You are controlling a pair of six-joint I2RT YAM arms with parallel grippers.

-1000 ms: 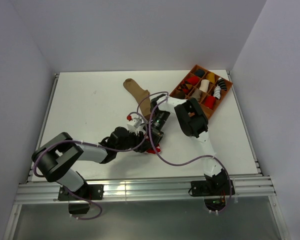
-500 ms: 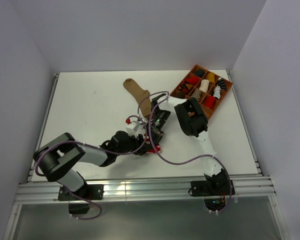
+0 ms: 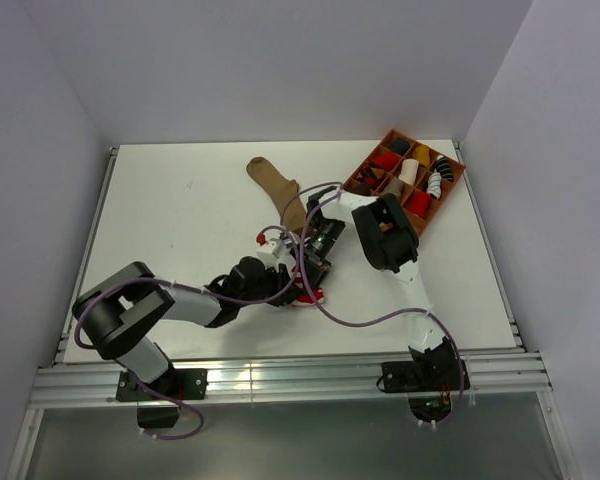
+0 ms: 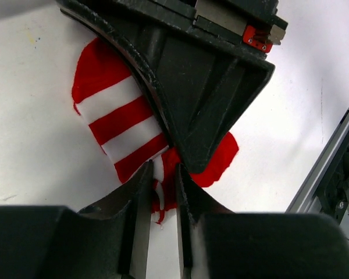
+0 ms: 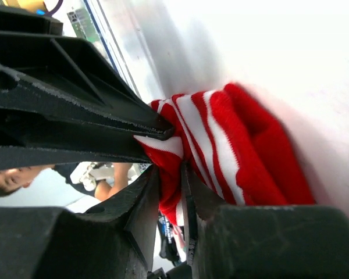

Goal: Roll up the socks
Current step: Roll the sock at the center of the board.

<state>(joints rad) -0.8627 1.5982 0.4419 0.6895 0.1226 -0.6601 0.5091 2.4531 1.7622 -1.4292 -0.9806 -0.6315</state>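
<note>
The table (image 3: 180,220) is a plain white board with a few faint marks. It is boxed in by pale, bare walls (image 3: 280,60) on the left, back and right. A ribbed metal rail (image 3: 280,380) runs along its near edge, where both arm bases are bolted. At the far right corner a brown divided tray (image 3: 366,160) sits askew to the table edges, its compartments holding sock rolls (image 3: 410,172) in red, black, white and yellow. The tan sock (image 3: 275,185) lies flat and stretched out on the far middle of the table, well apart from the tray, with its near end running under the right arm. The striped sock (image 4: 119,125), red with white bands, lies on the white surface at the near centre, where the two arms meet. The left claw (image 4: 163,174) has its fingers drawn close together, nipping a fold of the striped sock at its near edge. The right claw (image 5: 170,174) is likewise narrowed onto a bunched edge of the same fabric (its wrist view shows the bands rucked up between the fingers). The two claws nearly touch tip to tip. A purple cable (image 3: 370,322) loops across the table between the arms. Beyond the table edge, the right wrist view catches part of a person (image 5: 11,179) and some equipment, blurred.
</note>
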